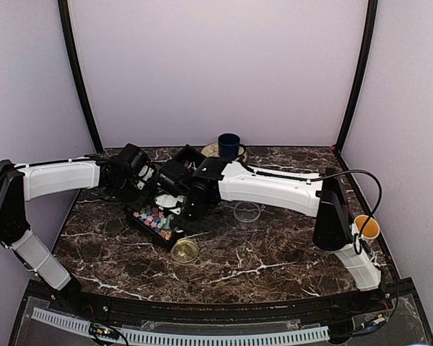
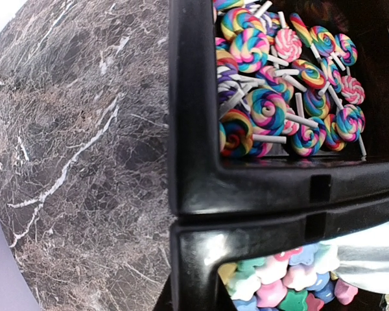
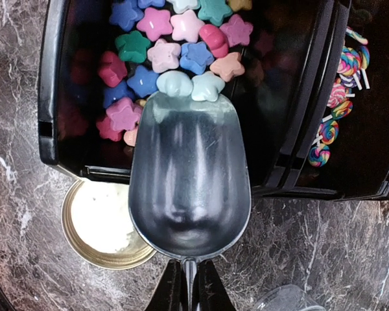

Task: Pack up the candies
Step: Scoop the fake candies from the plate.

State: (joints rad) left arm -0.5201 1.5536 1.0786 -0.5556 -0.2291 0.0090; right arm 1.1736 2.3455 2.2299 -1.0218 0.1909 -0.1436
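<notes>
Robot test cell, lab-type rig. Plain lilac panels (image 1: 216,65) close off back and both sides. Black frame posts (image 1: 79,79) upper left, upper right. Marble-pattern tabletop (image 1: 274,267) centre. White left arm (image 1: 58,179), right arm (image 1: 274,189) mounted near bottom edge, beside slotted cable duct (image 1: 187,335).

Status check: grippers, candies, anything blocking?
Right gripper shut on scoop handle; scoop empty, lip against star candies in tray. Left gripper shut by tray, hold unclear. Gold lid beside tray, not blocking.
</notes>
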